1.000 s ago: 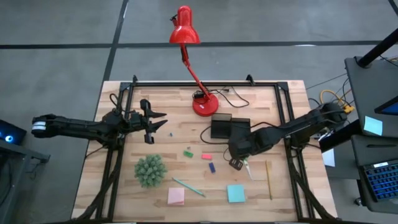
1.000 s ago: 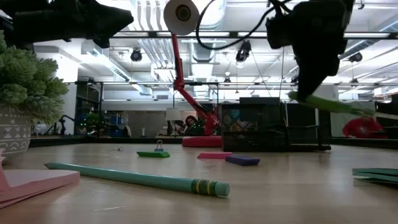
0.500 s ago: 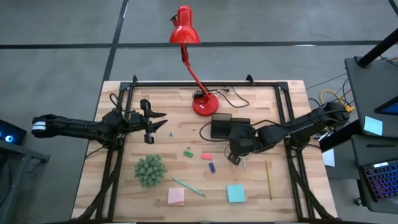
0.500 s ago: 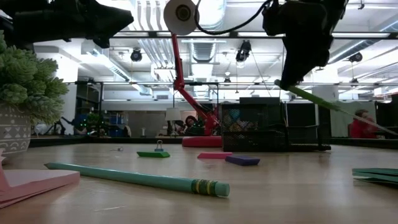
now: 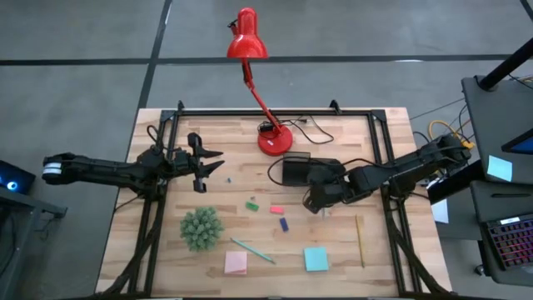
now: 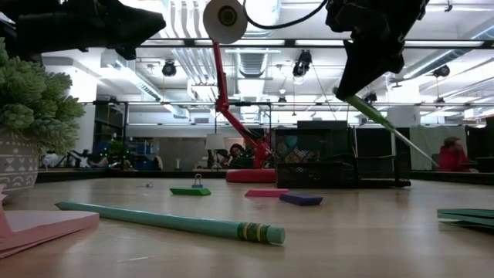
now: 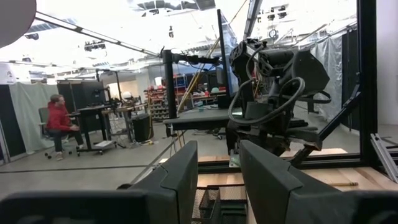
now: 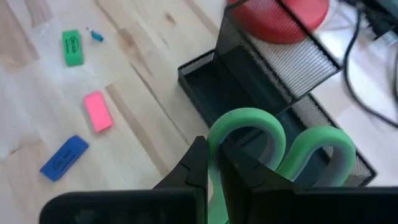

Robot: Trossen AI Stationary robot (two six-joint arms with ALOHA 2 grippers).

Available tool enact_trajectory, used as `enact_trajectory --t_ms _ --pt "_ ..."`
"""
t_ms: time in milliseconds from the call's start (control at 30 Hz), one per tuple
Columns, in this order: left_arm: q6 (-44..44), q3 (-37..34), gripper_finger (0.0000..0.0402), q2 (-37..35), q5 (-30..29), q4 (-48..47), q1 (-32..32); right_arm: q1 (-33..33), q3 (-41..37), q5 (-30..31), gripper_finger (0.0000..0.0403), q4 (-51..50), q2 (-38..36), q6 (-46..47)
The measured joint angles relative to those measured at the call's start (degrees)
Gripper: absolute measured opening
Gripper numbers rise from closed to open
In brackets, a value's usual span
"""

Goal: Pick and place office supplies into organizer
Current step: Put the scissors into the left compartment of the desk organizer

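Scissors (image 8: 273,149) clamped in right gripper (image 8: 214,165), apparently just above organizer (image 8: 249,81).

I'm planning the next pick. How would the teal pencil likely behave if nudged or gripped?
The teal pencil looks round and lies flat on bare wood, so a sideways nudge would probably roll it. It looks thin and straight, likely stiff and light. Its low profile on the table may make it awkward to pinch.
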Motion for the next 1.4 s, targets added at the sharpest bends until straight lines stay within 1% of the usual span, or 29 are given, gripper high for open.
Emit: enact_trajectory --t_ms 467,767,1400 --pt "0.0 -0.02 0.0107 0.0 0.0 0.0 0.0 -0.01 0.22 9.94 0.0013 0.08 -0.47 -1.72" --pt "0.01 -0.02 0.0107 0.0 0.0 0.01 0.0 -0.03 0.22 14.23 0.0013 0.12 -0.47 -1.95" --pt "0.01 -0.02 0.0107 0.0 0.0 0.0 0.0 -0.05 0.22 26.39 0.0013 2.32 -0.47 -4.72"
